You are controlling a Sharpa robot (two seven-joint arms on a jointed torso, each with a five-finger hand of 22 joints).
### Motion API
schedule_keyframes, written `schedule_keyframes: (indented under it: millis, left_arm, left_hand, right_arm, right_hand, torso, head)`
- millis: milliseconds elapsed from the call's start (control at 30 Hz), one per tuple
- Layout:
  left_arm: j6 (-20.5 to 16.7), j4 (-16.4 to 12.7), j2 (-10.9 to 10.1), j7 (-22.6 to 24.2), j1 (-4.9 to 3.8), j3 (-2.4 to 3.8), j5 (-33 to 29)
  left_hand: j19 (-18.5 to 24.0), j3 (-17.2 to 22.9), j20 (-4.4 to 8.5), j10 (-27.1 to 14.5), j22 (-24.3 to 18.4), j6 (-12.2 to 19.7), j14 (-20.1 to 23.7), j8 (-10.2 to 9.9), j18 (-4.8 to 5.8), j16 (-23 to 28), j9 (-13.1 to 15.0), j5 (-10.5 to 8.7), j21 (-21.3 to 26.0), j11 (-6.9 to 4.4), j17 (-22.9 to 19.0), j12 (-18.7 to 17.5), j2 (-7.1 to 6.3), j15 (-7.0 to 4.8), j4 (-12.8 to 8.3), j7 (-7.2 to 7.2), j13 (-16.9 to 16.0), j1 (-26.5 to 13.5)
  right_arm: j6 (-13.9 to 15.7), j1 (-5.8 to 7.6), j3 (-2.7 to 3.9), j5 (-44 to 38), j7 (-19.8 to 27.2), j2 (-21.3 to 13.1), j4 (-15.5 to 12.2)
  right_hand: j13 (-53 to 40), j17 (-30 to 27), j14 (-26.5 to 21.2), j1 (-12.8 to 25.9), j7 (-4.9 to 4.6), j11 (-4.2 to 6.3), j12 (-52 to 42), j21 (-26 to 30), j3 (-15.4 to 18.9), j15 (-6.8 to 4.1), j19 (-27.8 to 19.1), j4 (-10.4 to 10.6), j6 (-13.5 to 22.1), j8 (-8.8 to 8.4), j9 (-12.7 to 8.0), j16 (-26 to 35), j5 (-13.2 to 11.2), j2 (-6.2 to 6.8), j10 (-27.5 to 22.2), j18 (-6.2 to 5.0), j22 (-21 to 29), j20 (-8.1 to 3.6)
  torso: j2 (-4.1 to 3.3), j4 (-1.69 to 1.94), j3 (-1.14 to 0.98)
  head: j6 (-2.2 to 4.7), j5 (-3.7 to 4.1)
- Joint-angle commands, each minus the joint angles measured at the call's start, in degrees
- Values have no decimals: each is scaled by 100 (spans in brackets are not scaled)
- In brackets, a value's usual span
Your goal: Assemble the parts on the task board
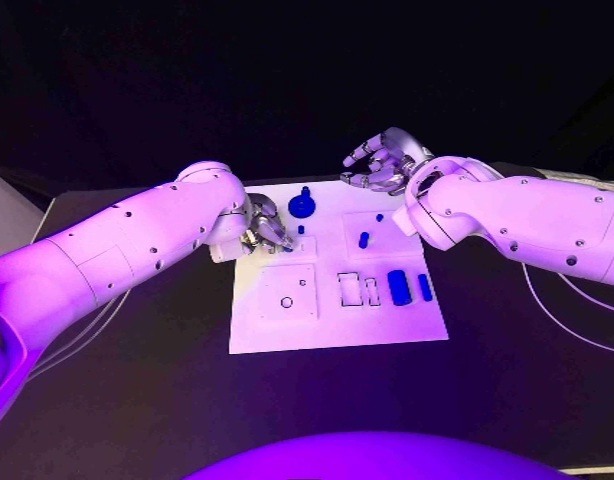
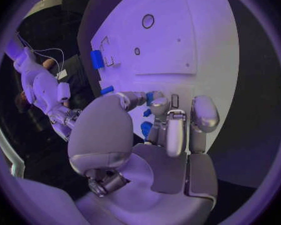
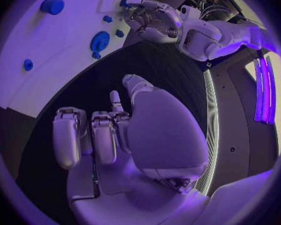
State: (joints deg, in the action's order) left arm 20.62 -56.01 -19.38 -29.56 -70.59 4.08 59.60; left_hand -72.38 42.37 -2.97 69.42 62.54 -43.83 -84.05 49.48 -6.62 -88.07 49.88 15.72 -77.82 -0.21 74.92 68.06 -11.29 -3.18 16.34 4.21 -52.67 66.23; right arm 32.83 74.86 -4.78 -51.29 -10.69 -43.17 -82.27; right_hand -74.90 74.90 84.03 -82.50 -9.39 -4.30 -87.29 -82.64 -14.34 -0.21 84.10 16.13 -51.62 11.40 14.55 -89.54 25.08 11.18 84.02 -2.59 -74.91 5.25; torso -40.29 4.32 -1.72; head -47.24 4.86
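Left hand on a small blue part, right hand idle off the board

Your left hand [image 1: 261, 226] pinches a small blue part [image 2: 149, 96] over the task board's [image 1: 329, 320] far left corner; treat it as light, rigid, probably slick plastic, so grip its short sides. Beyond it stands the round blue knob [image 1: 303, 206], with blue slugs nearer you. Your right hand [image 1: 382, 160] hangs beyond the board's far edge, fingers curled on nothing.

Blue parts [image 1: 398, 287] on white task board [image 1: 333, 325]
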Motion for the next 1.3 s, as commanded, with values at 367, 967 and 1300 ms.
schedule_keyframes:
  millis: [367,967,1300]
  left_arm:
    - [-49,94,119,-13,60,-57,49]
    - [87,145,149,-32,80,-80,100]
    - [31,119,113,-31,102,-85,146]
  left_hand:
    - [-34,1175,-9,85,6,-35,-454,4,86,-26,14,-10,-28,1,1129,48,87,-21,-1244,-20,-23,-106]
    - [-31,112,27,89,-21,-176,-459,-111,87,-28,-43,-118,29,-59,1142,84,-19,-66,-773,-119,0,-474]
    - [-44,-511,30,75,-28,-247,-460,-163,89,-28,-70,-159,50,-56,1145,107,-72,-66,-439,-117,-7,-467]
  right_arm:
    - [-70,-2,2,-65,27,9,-4]
    - [-70,-2,2,-65,28,0,-14]
    - [-65,-3,2,-65,33,-6,-15]
  right_hand:
    - [-1233,1381,568,16,-15,-27,0,29,-28,21,345,3,-3,-16,-8,1,5,45,302,63,-803,27]
    - [-1233,1381,568,16,-15,-27,0,29,-28,21,345,3,-3,-16,-8,1,5,45,302,63,-803,27]
    - [-1235,1377,567,53,-16,-28,-2,40,-112,21,343,-4,-5,-20,-13,2,18,83,305,61,-796,27]
  torso:
    - [-5,-2,-1]
    - [15,4,6]
    - [12,-5,5]
  head:
    - [-10,13]
    - [-32,35]
    - [-25,32]
